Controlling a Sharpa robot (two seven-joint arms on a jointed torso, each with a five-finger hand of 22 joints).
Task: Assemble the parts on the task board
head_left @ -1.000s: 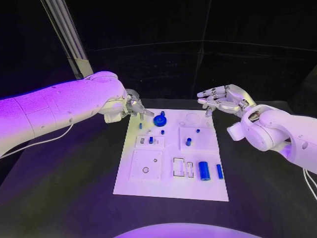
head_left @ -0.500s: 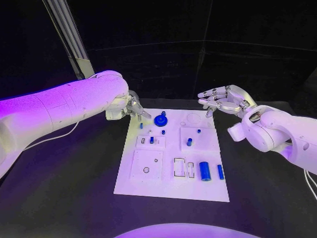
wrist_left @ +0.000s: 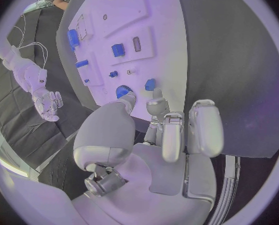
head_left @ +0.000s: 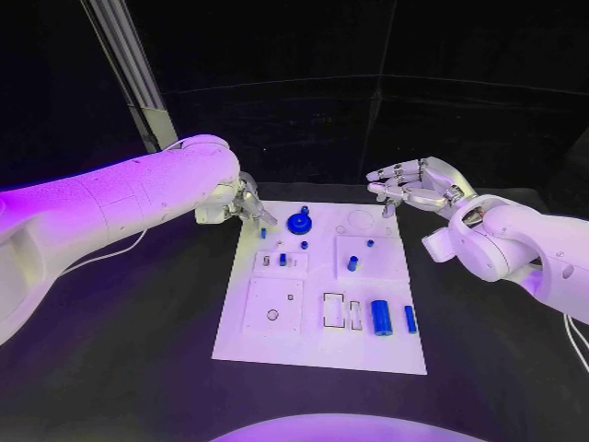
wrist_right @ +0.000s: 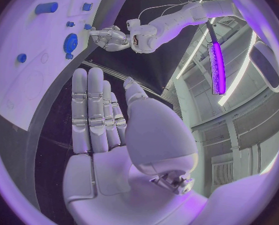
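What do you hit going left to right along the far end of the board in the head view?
Left hand → blue gear-like part → right hand, all over or near the far end of the task board.

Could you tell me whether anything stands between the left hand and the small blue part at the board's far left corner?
Nothing visible does. The left hand hovers just above the small blue part on the task board, with only open space between its fingertips and the part.
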